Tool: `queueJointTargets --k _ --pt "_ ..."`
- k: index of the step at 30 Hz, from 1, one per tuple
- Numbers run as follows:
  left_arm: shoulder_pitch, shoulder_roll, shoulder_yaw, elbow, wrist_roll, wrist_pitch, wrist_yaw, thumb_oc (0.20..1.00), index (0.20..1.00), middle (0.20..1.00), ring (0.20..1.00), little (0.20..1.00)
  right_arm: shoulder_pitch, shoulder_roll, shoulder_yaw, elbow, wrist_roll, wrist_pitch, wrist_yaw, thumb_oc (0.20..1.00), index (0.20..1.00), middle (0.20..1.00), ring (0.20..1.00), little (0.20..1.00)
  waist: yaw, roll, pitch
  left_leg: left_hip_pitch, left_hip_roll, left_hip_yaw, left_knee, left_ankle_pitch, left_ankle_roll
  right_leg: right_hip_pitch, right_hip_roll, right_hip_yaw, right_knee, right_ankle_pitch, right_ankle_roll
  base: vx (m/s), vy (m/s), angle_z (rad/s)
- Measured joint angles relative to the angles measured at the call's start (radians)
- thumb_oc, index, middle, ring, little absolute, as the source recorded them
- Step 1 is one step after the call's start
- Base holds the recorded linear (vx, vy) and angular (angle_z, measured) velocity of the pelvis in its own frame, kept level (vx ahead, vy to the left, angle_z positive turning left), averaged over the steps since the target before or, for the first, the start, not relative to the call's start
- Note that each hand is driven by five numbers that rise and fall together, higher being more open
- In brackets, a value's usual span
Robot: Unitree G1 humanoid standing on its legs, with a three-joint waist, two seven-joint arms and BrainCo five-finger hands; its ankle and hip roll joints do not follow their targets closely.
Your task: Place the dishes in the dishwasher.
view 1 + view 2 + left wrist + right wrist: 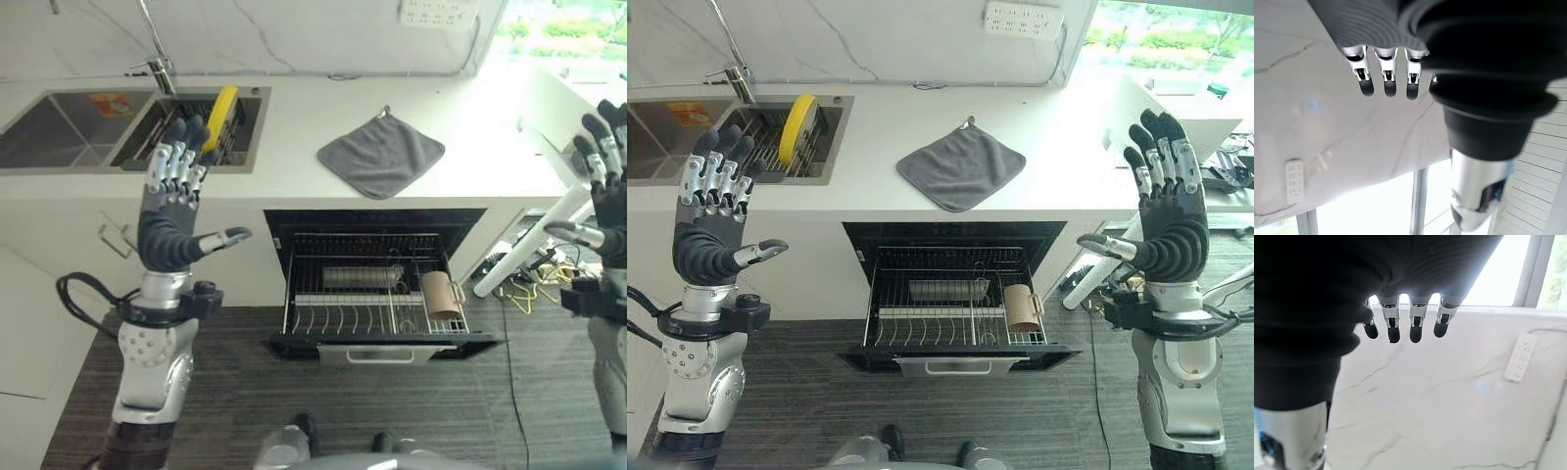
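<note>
While both arms are standing raised, the left hand (713, 235) at 9 o'clock and the right hand (1169, 220) at 3 o'clock are showing straight, spread fingers, holding nothing; a yellow plate (800, 128) is standing upright in the sink (838, 137) at 11 o'clock; a brown cup (1022, 306) is lying in the open dishwasher's rack (921, 328) at centre; a grey cloth (960, 164) is lying on the counter (1068, 147).

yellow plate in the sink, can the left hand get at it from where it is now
Probably yes. The left hand is raised, open and empty just in front of the sink, where the yellow plate stands on edge, nothing between them.
</note>
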Motion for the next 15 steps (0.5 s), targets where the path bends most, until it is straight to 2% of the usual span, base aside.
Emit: queueJointTargets --k 1,2,4,5,6,7,9,10,11,12,13,14,15 --pt "0.011 0.002 -0.010 -0.006 -0.014 0.001 0.000 1.000 1.000 1.000 1.000 1.000 -0.027 -0.005 0.005 -0.001 0.000 0.004 -0.002 1.000 1.000 1.000 1.000 1.000 -0.012 0.002 0.001 0.028 0.046 -0.018 -0.076 -0.003 -0.005 0.006 0.001 0.016 0.000 -0.003 0.003 0.08 0.414 -0.55" --pt "0.015 0.001 -0.018 -0.007 -0.016 0.002 0.002 1.000 1.000 1.000 1.000 1.000 -0.025 -0.011 -0.003 0.000 0.000 0.007 0.000 1.000 1.000 1.000 1.000 1.000 -0.032 0.015 0.000 0.065 0.101 -0.033 -0.184 0.008 -0.022 0.015 0.001 0.036 0.007 0.007 0.025 0.10 0.574 -0.46" --pt "0.010 0.004 -0.015 -0.009 -0.016 0.007 0.012 1.000 1.000 1.000 1.000 1.000 0.000 -0.044 -0.030 0.001 0.000 0.032 0.010 1.000 1.000 1.000 1.000 1.000 -0.056 0.028 -0.004 0.095 0.196 -0.050 -0.289 0.055 -0.098 0.007 0.000 0.062 0.003 0.018 0.039 0.10 0.582 -0.44" --pt "0.002 0.005 -0.030 0.003 -0.015 0.009 0.029 1.000 1.000 1.000 1.000 1.000 0.014 -0.093 -0.058 0.004 0.003 0.052 0.016 1.000 1.000 1.000 1.000 1.000 -0.074 0.044 -0.012 0.098 0.284 -0.018 -0.350 0.070 -0.115 -0.017 -0.003 0.078 0.012 0.018 0.053 0.09 0.670 -0.51" --pt "-0.004 0.005 -0.049 0.008 -0.014 0.013 0.033 1.000 1.000 1.000 1.000 1.000 0.012 -0.116 -0.075 0.004 0.004 0.055 0.018 1.000 1.000 1.000 1.000 1.000 -0.084 0.053 -0.015 0.109 0.333 0.007 -0.408 0.081 -0.116 -0.036 -0.024 0.106 0.024 0.023 0.071 0.09 0.739 -0.55" --pt "-0.013 0.004 -0.067 0.037 -0.015 0.007 0.033 1.000 1.000 1.000 1.000 1.000 0.007 -0.117 -0.079 0.006 0.005 0.064 0.019 1.000 1.000 1.000 1.000 1.000 -0.083 0.051 -0.015 0.123 0.340 -0.005 -0.432 0.094 -0.134 -0.038 -0.056 0.127 0.024 0.036 0.094 0.08 0.861 -0.59" --pt "-0.014 0.002 -0.077 0.101 -0.016 0.004 0.033 1.000 1.000 1.000 1.000 1.000 -0.055 -0.114 -0.056 0.014 0.005 0.086 0.025 1.000 1.000 1.000 1.000 1.000 -0.081 0.073 -0.016 0.148 0.311 -0.010 -0.422 0.108 -0.136 -0.040 -0.125 0.131 0.034 0.050 0.119 0.03 0.677 -0.57" --pt "-0.013 -0.005 -0.074 0.104 -0.024 0.001 0.030 1.000 1.000 1.000 1.000 1.000 -0.103 -0.116 -0.030 0.012 0.005 0.091 0.025 1.000 1.000 1.000 1.000 1.000 -0.078 0.103 -0.013 0.158 0.259 -0.061 -0.402 0.106 -0.129 -0.041 -0.167 0.138 0.043 0.064 0.142 0.00 0.727 -0.59" --pt "-0.018 0.005 -0.060 0.108 -0.057 -0.001 0.018 1.000 1.000 1.000 1.000 1.000 -0.109 -0.052 -0.006 0.005 0.004 0.085 0.026 1.000 1.000 1.000 1.000 1.000 -0.065 0.072 -0.008 0.166 0.157 -0.065 -0.365 0.114 -0.152 -0.042 -0.266 0.138 0.052 0.096 0.169 0.01 0.784 -0.38" --pt "-0.024 0.000 -0.048 0.108 -0.098 0.000 0.013 1.000 1.000 1.000 1.000 1.000 -0.078 -0.012 0.013 -0.002 0.003 0.092 0.023 1.000 1.000 1.000 1.000 1.000 -0.059 0.036 0.001 0.130 0.104 -0.055 -0.291 0.068 -0.126 -0.052 -0.327 0.133 0.055 0.186 0.155 0.03 0.751 0.03" --pt "-0.032 0.003 -0.035 0.107 -0.117 0.003 0.006 1.000 1.000 1.000 1.000 1.000 -0.038 0.016 0.018 -0.016 0.002 0.093 0.021 1.000 1.000 1.000 1.000 1.000 -0.054 0.027 0.008 0.064 0.079 -0.052 -0.177 0.006 -0.074 -0.058 -0.361 0.136 0.058 0.291 0.132 0.04 0.546 0.47" --pt "-0.042 0.014 -0.033 0.103 -0.134 0.011 0.001 1.000 1.000 1.000 1.000 1.000 0.008 0.037 0.009 -0.038 0.003 0.091 0.010 1.000 1.000 1.000 1.000 1.000 -0.044 0.017 0.007 0.025 0.049 -0.052 -0.103 -0.049 -0.039 -0.062 -0.394 0.131 0.060 0.381 0.093 0.04 0.517 0.49" --pt "-0.051 0.035 -0.032 0.090 -0.136 0.018 0.001 1.000 1.000 1.000 1.000 1.000 0.058 0.045 0.000 -0.076 0.005 0.083 0.001 1.000 1.000 1.000 1.000 1.000 -0.015 0.002 0.008 0.002 0.017 -0.054 -0.075 -0.074 -0.004 -0.096 -0.410 0.134 0.095 0.420 0.106 0.02 0.476 0.31"
